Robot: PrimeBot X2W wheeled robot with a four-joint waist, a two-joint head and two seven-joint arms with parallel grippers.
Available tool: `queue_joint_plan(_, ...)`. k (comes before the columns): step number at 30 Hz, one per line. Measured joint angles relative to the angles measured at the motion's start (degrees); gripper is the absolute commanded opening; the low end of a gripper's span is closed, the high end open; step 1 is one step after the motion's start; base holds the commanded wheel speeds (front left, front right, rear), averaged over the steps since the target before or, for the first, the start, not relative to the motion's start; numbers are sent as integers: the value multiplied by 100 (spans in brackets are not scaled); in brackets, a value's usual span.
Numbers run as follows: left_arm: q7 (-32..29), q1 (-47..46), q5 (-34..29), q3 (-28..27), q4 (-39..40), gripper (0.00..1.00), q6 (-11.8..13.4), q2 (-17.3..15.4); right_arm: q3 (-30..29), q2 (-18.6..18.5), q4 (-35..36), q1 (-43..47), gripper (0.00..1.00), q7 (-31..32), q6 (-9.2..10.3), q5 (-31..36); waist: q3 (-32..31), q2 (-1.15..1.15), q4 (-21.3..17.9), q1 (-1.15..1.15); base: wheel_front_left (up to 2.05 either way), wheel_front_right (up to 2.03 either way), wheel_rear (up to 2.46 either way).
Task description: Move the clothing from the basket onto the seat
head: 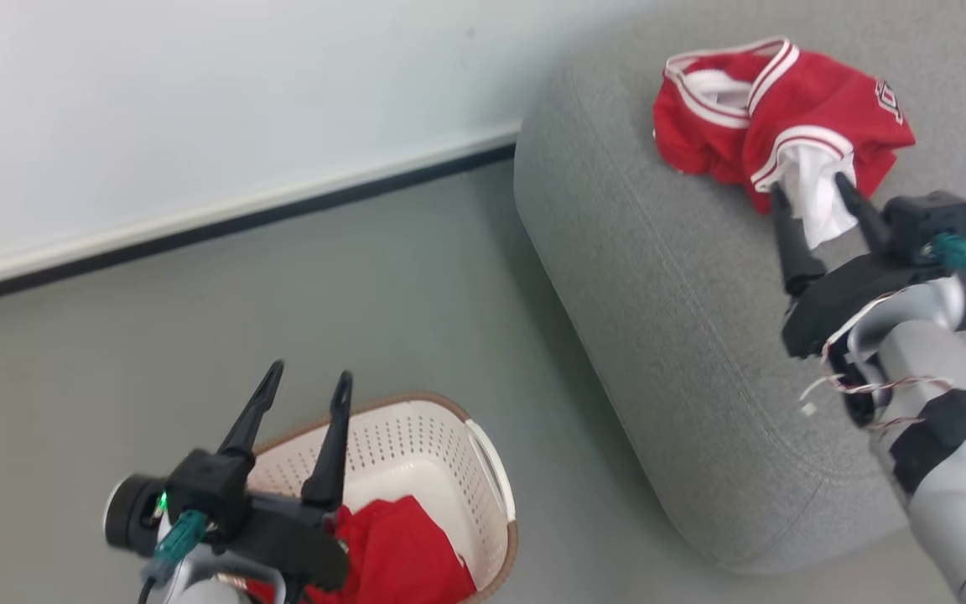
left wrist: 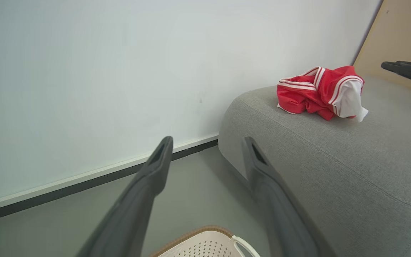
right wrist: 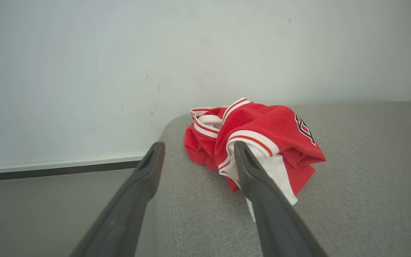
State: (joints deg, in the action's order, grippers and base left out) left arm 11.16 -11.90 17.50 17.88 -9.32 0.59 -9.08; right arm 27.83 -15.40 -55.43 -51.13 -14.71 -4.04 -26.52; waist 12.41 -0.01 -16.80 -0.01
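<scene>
The jersey point(head: 772, 117) lies on the seat point(head: 659, 294), with the right pincer point(head: 809, 184) apart and empty nearby. The left pincer point(head: 311, 375) is apart above the basket point(head: 416, 436) — lower it straight down and pinch a thick fold of the red piece point(head: 399, 549).

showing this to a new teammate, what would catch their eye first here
The bright red jersey crumpled on the grey seat stands out first, with the open right tool at its white lining. Next comes a plain red piece lying in the cream basket on the floor, near the open left tool.
</scene>
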Motion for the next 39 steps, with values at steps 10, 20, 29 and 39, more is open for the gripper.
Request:
queue_joint_plan(10,156,657,321,-420,-238,100,194,8,78,376,670,911,100,0,8,85,-798,0,202,-1,0,0,0)
queue_joint_plan(20,219,1343,467,-901,-109,100,354,-69,132,536,1739,1915,100,0,224,186,-1387,-1,558,0,0,0,0)
queue_joint_plan(29,266,1725,591,-1185,59,100,430,-138,179,569,2596,2685,100,0,489,300,-1556,-1,689,0,0,0,0)
queue_joint_plan(39,285,2074,606,-1376,190,100,495,-132,129,536,3446,3500,100,0,765,438,-1580,0,739,1,0,0,0)
